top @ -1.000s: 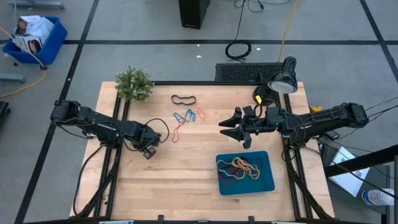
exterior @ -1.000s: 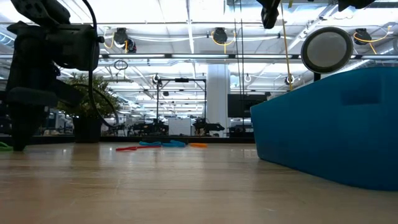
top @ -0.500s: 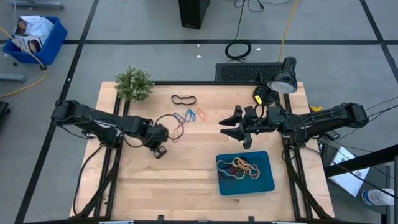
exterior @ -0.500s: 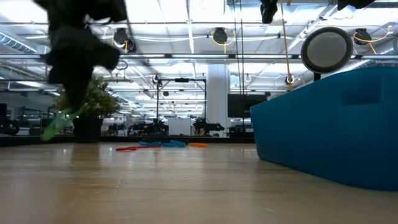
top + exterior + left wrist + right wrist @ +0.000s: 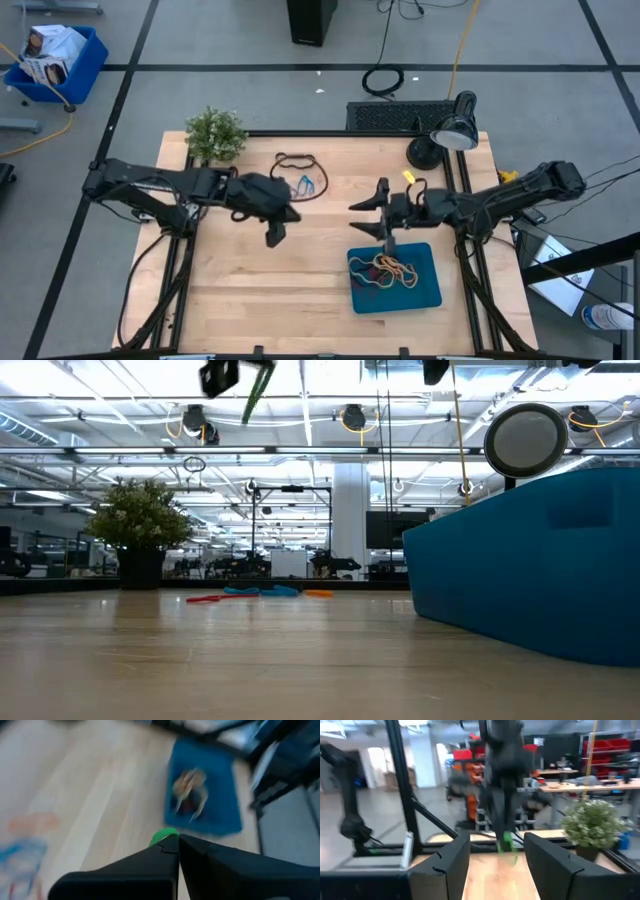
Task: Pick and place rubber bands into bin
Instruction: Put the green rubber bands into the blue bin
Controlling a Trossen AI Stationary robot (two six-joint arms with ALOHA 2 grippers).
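Note:
My left gripper [image 5: 275, 234] is raised above the middle of the table, shut on a green rubber band [image 5: 161, 836]. The band also shows high in the low view [image 5: 255, 392] and in the right wrist view [image 5: 508, 843]. My right gripper [image 5: 373, 218] stands open just past the far edge of the teal bin [image 5: 432, 285], with nothing between its fingers. Several rubber bands [image 5: 390, 268] lie in the bin. A black band [image 5: 295, 160] and blue and red bands [image 5: 306, 184] lie flat on the table's far middle, partly behind my left arm. My left gripper pinches the green rubber band [image 5: 159, 838] between its two fingertips. The fingers slant downward toward the bin. The band hangs a little way below the fingertips [image 5: 250, 400], lifted clear of the table.
A potted plant [image 5: 215, 133] stands at the far left corner and a black desk lamp [image 5: 452, 130] at the far right. On the floor beyond the table are a cable coil [image 5: 383, 80] and a blue crate [image 5: 55, 60]. Bare wood lies left of the bin.
My left gripper has risen from the table's left part and gone toward the right and the bin, tipping up and rolling, still shut, with the green band lifted clear. My right gripper has rolled and swung slightly toward the near edge, still open.

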